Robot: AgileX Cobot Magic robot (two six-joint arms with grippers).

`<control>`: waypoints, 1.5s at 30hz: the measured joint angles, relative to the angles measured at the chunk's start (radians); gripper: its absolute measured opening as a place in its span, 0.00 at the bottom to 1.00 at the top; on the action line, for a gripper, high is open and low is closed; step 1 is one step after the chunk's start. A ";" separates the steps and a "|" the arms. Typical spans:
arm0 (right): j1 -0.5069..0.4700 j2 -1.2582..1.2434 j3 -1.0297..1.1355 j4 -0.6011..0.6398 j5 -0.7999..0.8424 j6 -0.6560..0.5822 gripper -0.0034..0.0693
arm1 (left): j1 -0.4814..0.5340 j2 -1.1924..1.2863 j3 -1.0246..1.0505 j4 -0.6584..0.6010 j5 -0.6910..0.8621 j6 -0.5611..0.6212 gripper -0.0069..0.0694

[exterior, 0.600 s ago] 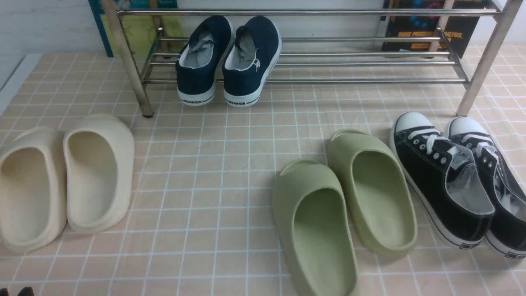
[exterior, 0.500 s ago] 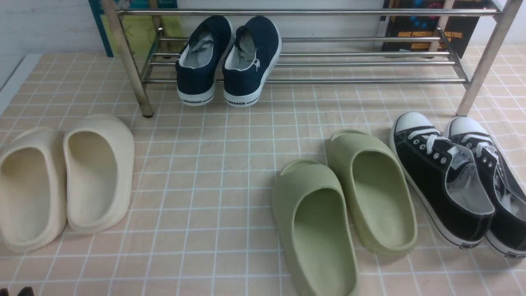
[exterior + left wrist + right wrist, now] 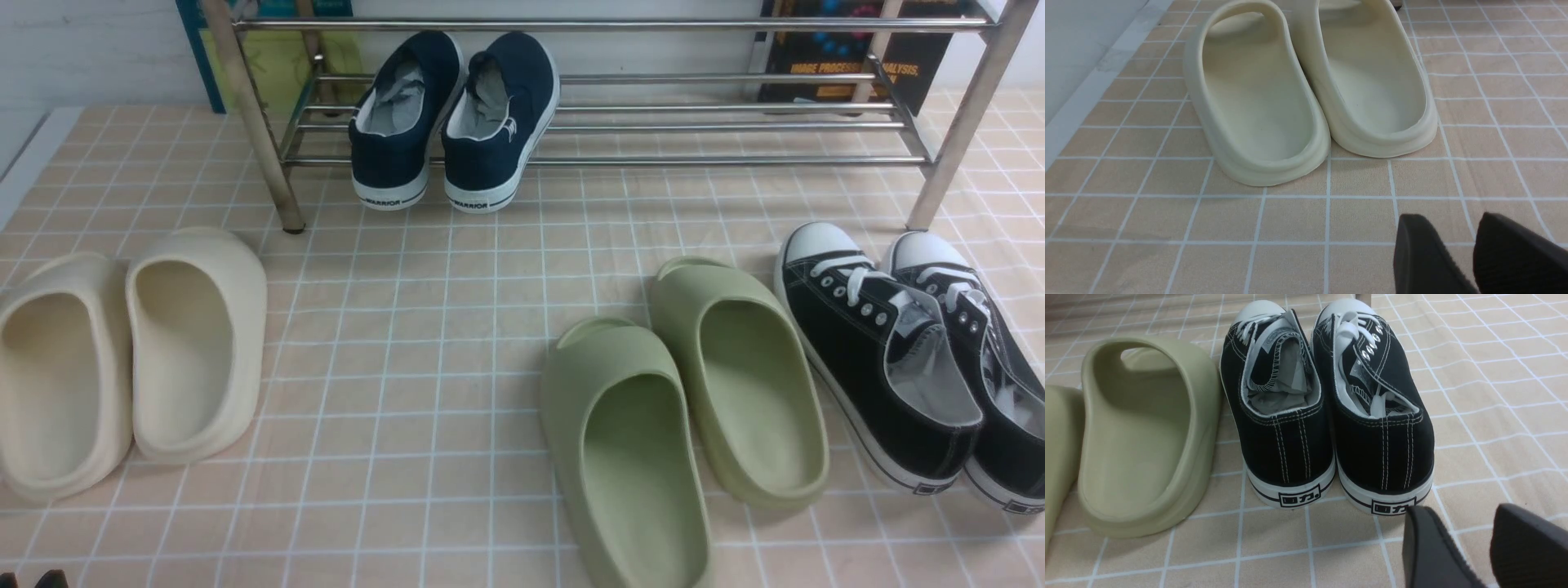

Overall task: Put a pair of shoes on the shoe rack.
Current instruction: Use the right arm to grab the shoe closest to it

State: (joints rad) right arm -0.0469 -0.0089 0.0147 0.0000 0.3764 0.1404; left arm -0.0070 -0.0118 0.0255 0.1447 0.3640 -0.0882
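From my camera, the sneakers [image 3: 878, 351] lie right of the slides [image 3: 629, 441], before the rack [image 3: 604, 162] bearing the slip-ons [image 3: 392, 122].

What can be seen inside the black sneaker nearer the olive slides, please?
Inside that black sneaker are its grey lining and what looks like crumpled paper; the toe end is covered by the upper and laces, so its contents cannot be seen.

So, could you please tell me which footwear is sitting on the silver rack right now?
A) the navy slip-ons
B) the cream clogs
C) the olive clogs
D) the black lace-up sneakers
A: the navy slip-ons rest on the lower bars of the silver rack.
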 joint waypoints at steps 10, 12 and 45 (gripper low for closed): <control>0.000 0.000 0.000 0.005 0.000 0.000 0.38 | 0.000 0.000 0.000 0.000 0.000 0.000 0.40; 0.000 0.000 0.000 0.005 0.000 0.000 0.38 | 0.000 0.000 0.000 0.000 0.000 0.000 0.40; 0.000 0.000 0.000 0.088 0.000 0.000 0.38 | 0.000 0.000 0.000 0.000 0.000 0.000 0.40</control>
State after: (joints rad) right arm -0.0469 -0.0089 0.0147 0.0883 0.3764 0.1404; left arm -0.0070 -0.0118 0.0255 0.1447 0.3640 -0.0882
